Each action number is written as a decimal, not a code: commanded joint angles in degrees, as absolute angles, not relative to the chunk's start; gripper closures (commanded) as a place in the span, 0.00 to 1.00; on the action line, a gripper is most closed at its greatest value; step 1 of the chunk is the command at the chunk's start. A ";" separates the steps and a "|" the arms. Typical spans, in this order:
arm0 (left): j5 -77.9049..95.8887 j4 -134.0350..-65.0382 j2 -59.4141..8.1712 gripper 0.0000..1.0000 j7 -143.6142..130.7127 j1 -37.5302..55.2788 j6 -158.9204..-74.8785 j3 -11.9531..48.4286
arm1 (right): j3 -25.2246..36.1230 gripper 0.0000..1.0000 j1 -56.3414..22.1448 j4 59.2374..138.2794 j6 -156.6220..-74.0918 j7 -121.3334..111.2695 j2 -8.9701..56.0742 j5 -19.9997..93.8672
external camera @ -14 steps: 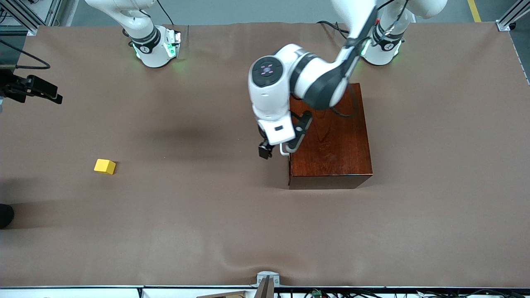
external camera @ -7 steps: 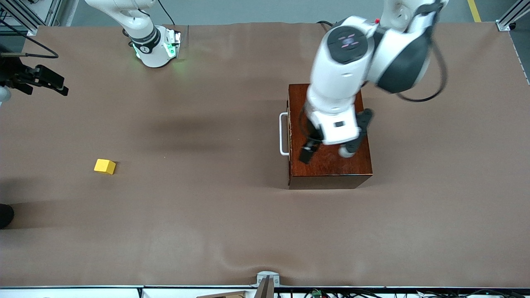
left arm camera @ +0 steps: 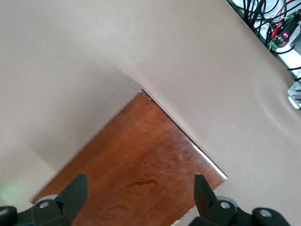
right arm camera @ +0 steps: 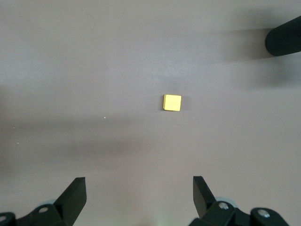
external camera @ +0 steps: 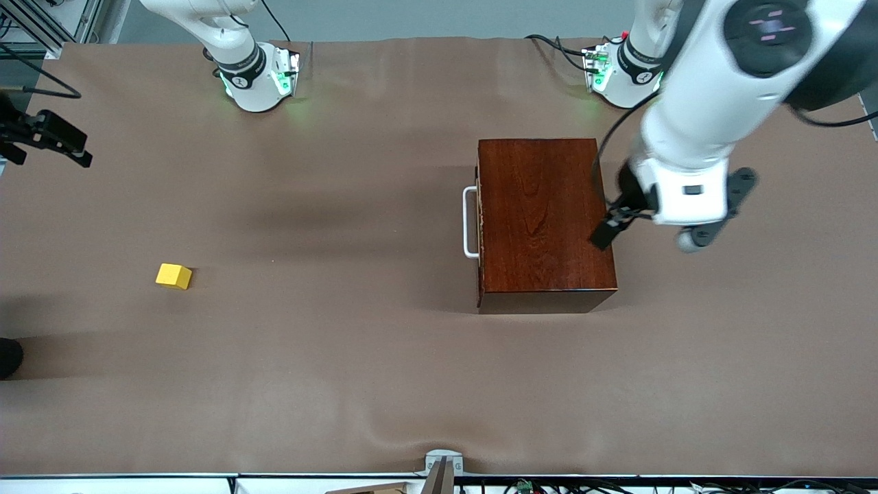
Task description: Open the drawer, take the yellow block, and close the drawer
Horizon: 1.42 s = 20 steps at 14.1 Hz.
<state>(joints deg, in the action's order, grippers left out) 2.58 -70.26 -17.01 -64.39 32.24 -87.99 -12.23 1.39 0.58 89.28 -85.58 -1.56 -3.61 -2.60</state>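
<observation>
left hand swung off closed drawer; yellow block unobstructed

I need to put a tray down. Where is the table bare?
Bare cloth lies between the yellow block and the wooden box, and along the table edge nearest the camera. It is crowded at the box: its handle juts out and the open left gripper hangs over its edge.

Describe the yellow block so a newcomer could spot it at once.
Start at the dark reddish-brown wooden box with the white handle. Look along the brown table cover toward the right arm's end. The yellow block lies alone there, small, cube-like, the only bright thing.
</observation>
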 commanded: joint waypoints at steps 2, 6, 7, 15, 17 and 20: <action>1.93 -73.21 -12.49 0.00 -51.99 27.53 -84.21 -11.43 | 1.23 0.00 3.60 88.33 -84.81 -7.20 -3.08 0.69; 1.93 -77.16 -8.36 0.00 -37.73 22.95 -83.06 -11.25 | 1.23 0.00 3.51 88.24 -84.11 -7.47 -3.16 0.36; 1.93 -78.30 -7.48 0.00 -35.09 22.16 -83.06 -11.25 | 1.23 0.00 3.60 88.24 -84.11 -7.47 -3.16 0.18; 1.23 -87.61 -0.27 0.00 -20.40 0.10 -83.76 7.11 | 1.23 0.00 4.65 88.15 -84.02 -7.29 -3.16 0.35; 0.88 -90.25 2.18 0.00 -17.59 -3.50 -84.63 10.45 | 1.23 0.00 5.27 88.15 -84.02 -7.29 -3.16 0.79; 0.79 -97.54 8.07 0.00 -16.70 -3.96 -89.28 10.72 | 1.23 0.00 5.27 88.15 -84.02 -7.29 -3.16 0.79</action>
<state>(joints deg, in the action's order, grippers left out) 2.06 -90.30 1.96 -18.26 -2.54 -85.43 9.52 1.69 4.25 89.11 -84.83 -6.51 -3.30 -0.36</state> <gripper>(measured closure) 0.000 0.000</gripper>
